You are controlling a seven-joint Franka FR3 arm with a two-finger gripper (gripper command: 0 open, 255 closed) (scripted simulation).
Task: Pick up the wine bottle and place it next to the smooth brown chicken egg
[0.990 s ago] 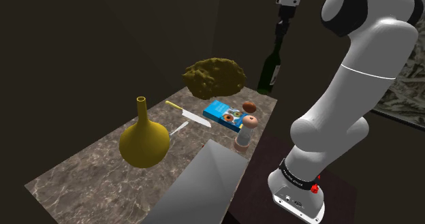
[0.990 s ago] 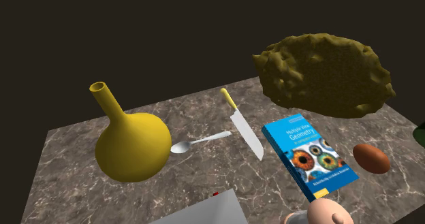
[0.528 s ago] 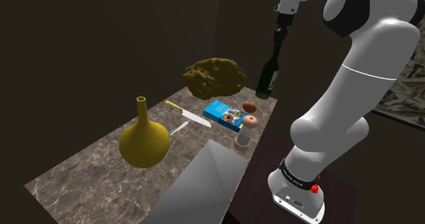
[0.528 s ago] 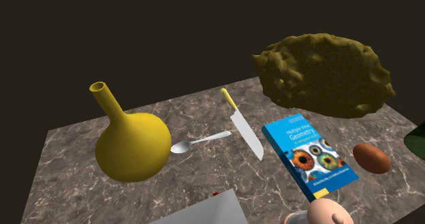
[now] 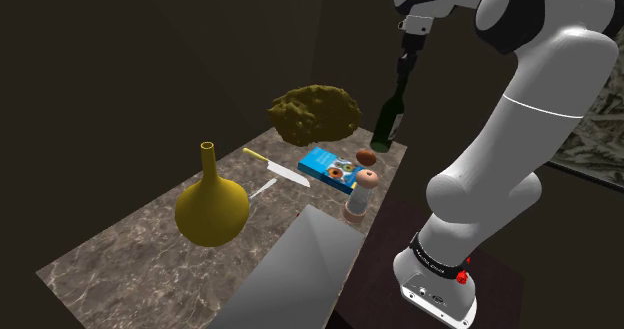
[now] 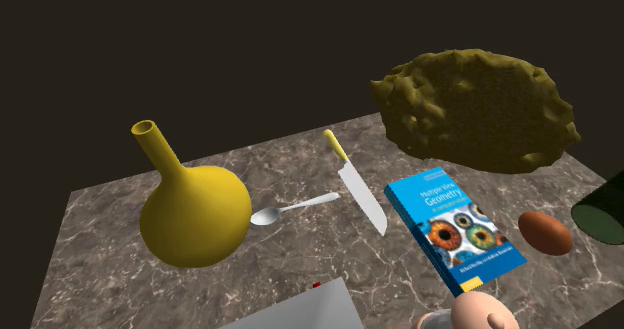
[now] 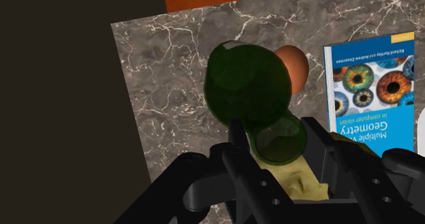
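— While we clamp the hand (image 5: 408, 55) on its neck, where does the wine bottle (image 5: 387, 127) hang?
— Nearly upright over the worktop (image 5: 130, 239), near the brown egg (image 6: 545, 232); we grip high so, we judge, its base can settle beside that egg.

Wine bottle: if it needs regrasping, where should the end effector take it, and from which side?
Grip the wine bottle by its slim neck, from above, as the end effector holds it now. It hangs roughly upright, and its body looks too wide to clasp.
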